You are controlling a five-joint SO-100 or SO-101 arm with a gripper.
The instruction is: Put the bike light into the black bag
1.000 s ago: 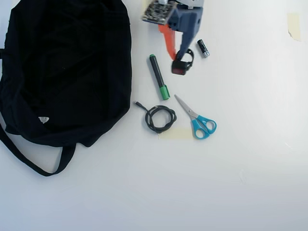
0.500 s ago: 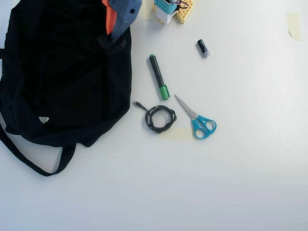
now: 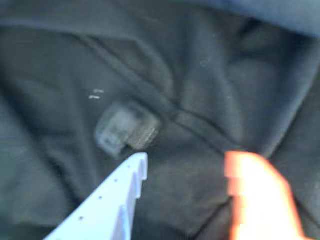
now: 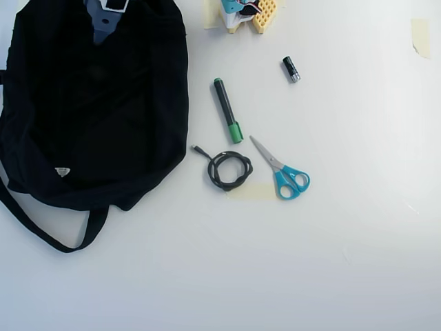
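In the wrist view the black bag [image 3: 225, 75] fills the frame with dark folded fabric. A small chunky grey-black object, blurred, lies on the fabric; it looks like the bike light [image 3: 126, 131]. My gripper [image 3: 190, 162] hangs just above and in front of it, open and empty, with the blue-grey finger [image 3: 120, 190] on the left and the orange finger [image 3: 260, 195] on the right. In the overhead view the black bag [image 4: 124, 103] lies at the left, and my arm [image 4: 105, 21] reaches over its top edge. The bike light does not show in that view.
On the white table to the right of the bag in the overhead view lie a green marker [image 4: 227, 110], a coiled black cable [image 4: 229, 169], blue-handled scissors [image 4: 284, 172] and a small black-and-silver cylinder [image 4: 291, 69]. The bag's strap [image 4: 41, 231] loops out at the lower left.
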